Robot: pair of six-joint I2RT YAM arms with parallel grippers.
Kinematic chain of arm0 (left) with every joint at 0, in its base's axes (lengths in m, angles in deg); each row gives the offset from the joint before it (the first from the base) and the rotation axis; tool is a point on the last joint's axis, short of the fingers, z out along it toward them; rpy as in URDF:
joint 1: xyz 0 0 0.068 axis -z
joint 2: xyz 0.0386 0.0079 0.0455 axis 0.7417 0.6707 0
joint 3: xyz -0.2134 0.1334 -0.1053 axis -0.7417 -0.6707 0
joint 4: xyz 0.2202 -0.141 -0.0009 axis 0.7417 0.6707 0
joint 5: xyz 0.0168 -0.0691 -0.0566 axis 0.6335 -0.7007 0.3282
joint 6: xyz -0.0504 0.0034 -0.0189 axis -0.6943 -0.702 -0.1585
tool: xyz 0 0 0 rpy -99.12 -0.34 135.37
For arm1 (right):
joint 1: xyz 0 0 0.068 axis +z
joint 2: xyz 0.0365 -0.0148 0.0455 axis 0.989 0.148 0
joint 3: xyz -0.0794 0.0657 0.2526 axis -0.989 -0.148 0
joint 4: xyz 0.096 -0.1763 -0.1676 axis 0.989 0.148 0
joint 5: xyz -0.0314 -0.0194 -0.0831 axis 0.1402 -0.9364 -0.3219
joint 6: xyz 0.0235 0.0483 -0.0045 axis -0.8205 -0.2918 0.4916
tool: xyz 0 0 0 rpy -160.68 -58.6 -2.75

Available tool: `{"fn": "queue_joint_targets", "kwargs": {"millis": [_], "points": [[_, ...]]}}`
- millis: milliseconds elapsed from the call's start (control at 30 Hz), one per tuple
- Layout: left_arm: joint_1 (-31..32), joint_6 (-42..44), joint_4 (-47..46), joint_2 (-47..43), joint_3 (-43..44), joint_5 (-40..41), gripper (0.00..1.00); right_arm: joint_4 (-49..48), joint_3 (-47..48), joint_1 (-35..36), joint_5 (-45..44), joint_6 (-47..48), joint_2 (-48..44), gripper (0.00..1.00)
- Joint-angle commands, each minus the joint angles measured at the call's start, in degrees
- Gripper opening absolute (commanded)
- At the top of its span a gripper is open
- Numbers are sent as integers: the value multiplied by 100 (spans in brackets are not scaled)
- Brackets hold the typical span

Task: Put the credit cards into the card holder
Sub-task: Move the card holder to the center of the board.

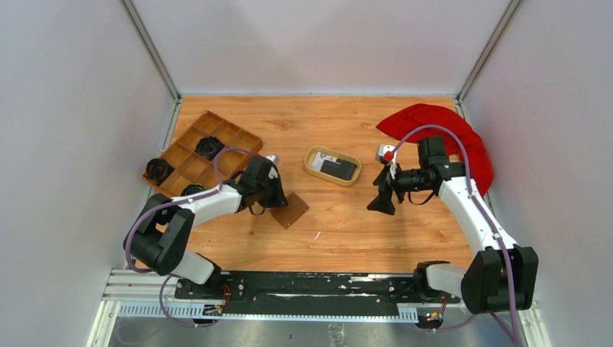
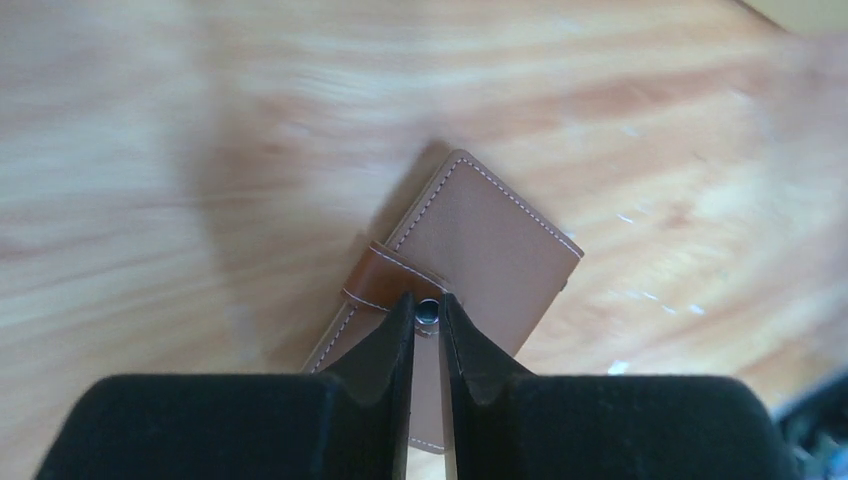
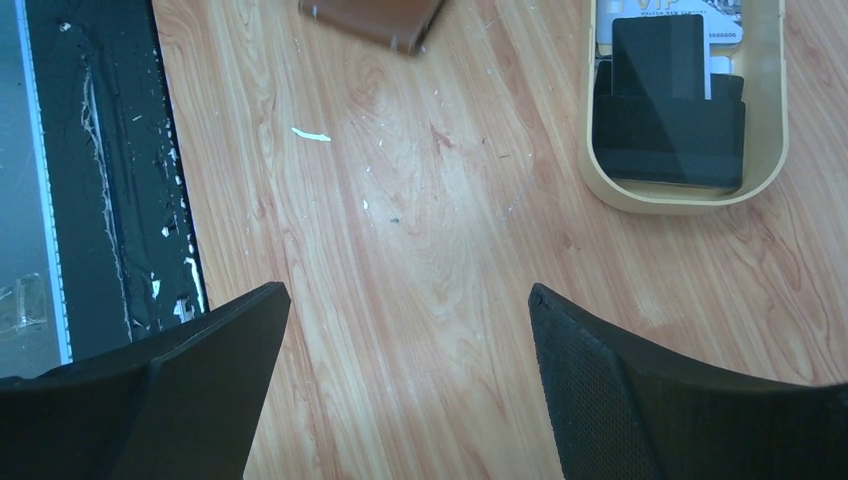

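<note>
A: From above, where is everything?

B: The holder lies shut on the table, left of centre, with the left gripper down on its left edge. The cards sit in the dish farther back, well apart from it. The right gripper hangs right of the dish, over bare wood.

A: And the left wrist view?

B: The fingers are pinched to a thin gap on the holder's strap, with the snap showing between the tips. I'd say it has the clasp tab. No brand shows on the leather, only white stitching.

A: Right wrist?

B: Those jaws stand wide and hold nothing. The dish lies at the upper right, a black card on top of lighter ones. "VIP" reads on a pale card at the frame's edge; the finer print is too small to read. A corner of the holder shows farther left.

A: Which step, then?

B: Opening the holder, by my reckoning; no card is in it yet. Next comes a pull on the strap to pop the snap and fold the cover back. The body probably needs holding down. After that the right arm can fetch a card.
</note>
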Motion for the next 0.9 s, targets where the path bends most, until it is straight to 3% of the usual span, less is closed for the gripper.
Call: {"fn": "queue_joint_targets", "kwargs": {"millis": [0,133,267,367,467,600,700,733,767,867], "points": [[814,-1085,-521,355,-342,-839,0,192,101,90,363,33,159,93],[1094,-1224,-554,203,-184,-626,6,210,134,186,574,-126,513,93],[1140,-1020,-591,-398,-187,-423,22,175,193,455,632,-334,876,91],[1140,-526,-638,-1056,-363,-170,34,-30,200,676,769,-776,1176,90],[1140,330,-579,-1780,-491,0,40,-531,178,887,1108,-1630,1552,87],[1192,1151,-1284,-2996,-1173,269,52,-1017,403,1578,976,-2732,2299,64],[1193,1179,-2072,-3789,-1874,465,80,-1012,780,2295,454,-3143,2763,40],[1193,1067,-2246,-3992,-2063,555,95,-1000,946,2462,281,-3275,2909,33],[1193,893,-2384,-4173,-2233,659,100,-994,1143,2590,163,-3419,3046,27],[1193,853,-2519,-4434,-2517,611,100,-1053,1501,2675,91,-3788,3629,19]]}}
